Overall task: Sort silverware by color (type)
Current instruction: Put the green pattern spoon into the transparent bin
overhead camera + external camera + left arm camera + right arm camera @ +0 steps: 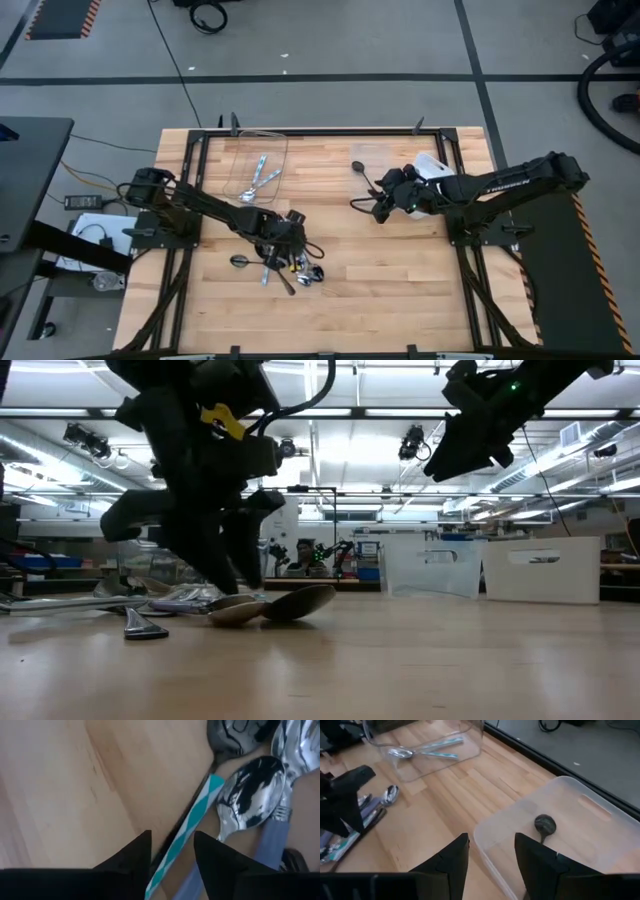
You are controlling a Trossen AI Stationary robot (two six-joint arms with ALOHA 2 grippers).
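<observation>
A heap of silverware (292,264) lies on the wooden table near its middle: shiny spoons (250,795), a teal-and-white striped handle (192,822), a blue-grey handle (272,837) and dark pieces. My left gripper (171,836) is low over the heap, open, with one finger on either side of the striped handle. My right gripper (491,837) is open and holds nothing. It hovers above the table (381,208) beside a clear container (570,785) that has one dark spoon (545,825) lying in it.
A second clear container (258,165) at the far side holds light-blue-handled spoons (425,749). One dark spoon (240,262) lies apart, left of the heap. Bare wood spreads along the near edge of the table. The black frame rails run along the table's edges.
</observation>
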